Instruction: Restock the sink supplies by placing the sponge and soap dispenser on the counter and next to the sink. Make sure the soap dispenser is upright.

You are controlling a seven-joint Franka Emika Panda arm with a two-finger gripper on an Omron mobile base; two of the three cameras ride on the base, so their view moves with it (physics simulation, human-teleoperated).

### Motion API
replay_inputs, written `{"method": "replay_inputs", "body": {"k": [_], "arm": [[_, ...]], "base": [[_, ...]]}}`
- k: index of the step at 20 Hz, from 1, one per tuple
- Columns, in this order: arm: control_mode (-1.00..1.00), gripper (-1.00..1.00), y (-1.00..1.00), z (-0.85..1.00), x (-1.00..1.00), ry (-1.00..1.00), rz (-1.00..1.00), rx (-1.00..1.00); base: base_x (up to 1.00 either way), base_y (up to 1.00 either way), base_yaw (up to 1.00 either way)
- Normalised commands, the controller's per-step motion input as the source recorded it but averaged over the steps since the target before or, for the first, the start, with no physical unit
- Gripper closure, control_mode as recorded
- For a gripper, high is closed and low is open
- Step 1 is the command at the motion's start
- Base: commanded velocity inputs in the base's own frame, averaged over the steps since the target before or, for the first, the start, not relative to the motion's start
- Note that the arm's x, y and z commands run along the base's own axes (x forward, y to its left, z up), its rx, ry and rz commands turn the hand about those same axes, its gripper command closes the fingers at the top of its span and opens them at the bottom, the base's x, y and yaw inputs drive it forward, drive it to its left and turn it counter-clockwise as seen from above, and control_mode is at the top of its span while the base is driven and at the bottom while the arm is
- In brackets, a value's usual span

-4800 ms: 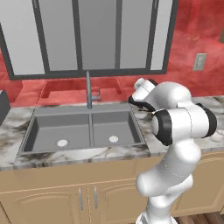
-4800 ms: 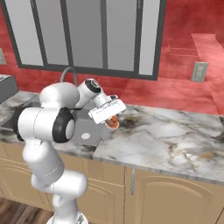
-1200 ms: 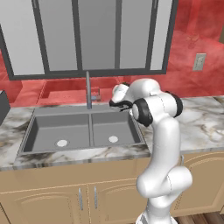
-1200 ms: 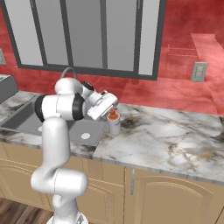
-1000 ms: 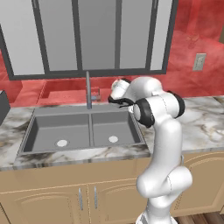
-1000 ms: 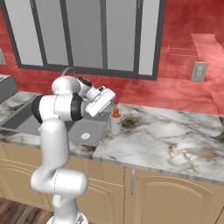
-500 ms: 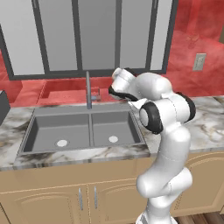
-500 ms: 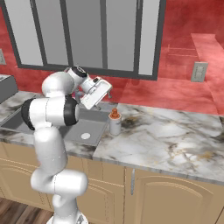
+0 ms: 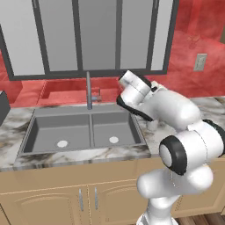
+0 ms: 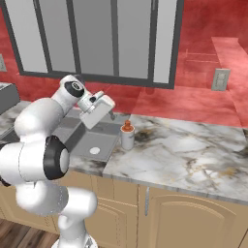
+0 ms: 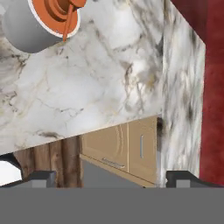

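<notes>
Fingers of our gripper stand wide apart with nothing between them; the gripper hangs above the counter, just left of the bottle in the right base view. Soap stands upright on the marble just right of the sink, pump top up, apart from the gripper; in the hand view its orange cap sits at the top left corner, well clear of the tips. We judge the soap part done: it is on the counter, beside the basin and upright. We cannot find the sponge in these views, so we cannot say where it lies. We reckon the step in hand is to go for the sponge. That calls for lifting the arm clear of the faucet without brushing the bottle, then turning the base or hand until the green block comes into sight.
</notes>
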Motion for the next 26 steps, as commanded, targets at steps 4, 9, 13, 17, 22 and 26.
{"method": "replay_inputs", "body": {"k": [4, 9, 13, 17, 22, 26], "arm": [[-1.00, -1.00, 0.26, 0.18, -1.00, -0.33, -0.13, 0.01], [-1.00, -1.00, 0.08, 0.11, -1.00, -0.25, -0.12, 0.05], [-1.00, -1.00, 0.00, 0.12, -1.00, -0.17, -0.09, 0.08], [-1.00, -1.00, 0.00, 0.09, -0.84, -0.07, -0.08, 0.11], [-1.00, -1.00, 0.17, 0.00, -0.54, -0.06, -0.04, 0.17], [-1.00, -1.00, 0.24, -0.18, -0.44, -0.08, 0.00, 0.22]], "base": [[0.00, 0.00, 0.00], [0.00, 0.00, 0.00], [0.00, 0.00, 0.00], [0.00, 0.00, 0.00], [0.00, 0.00, 0.00], [0.00, 0.00, 0.00]]}}
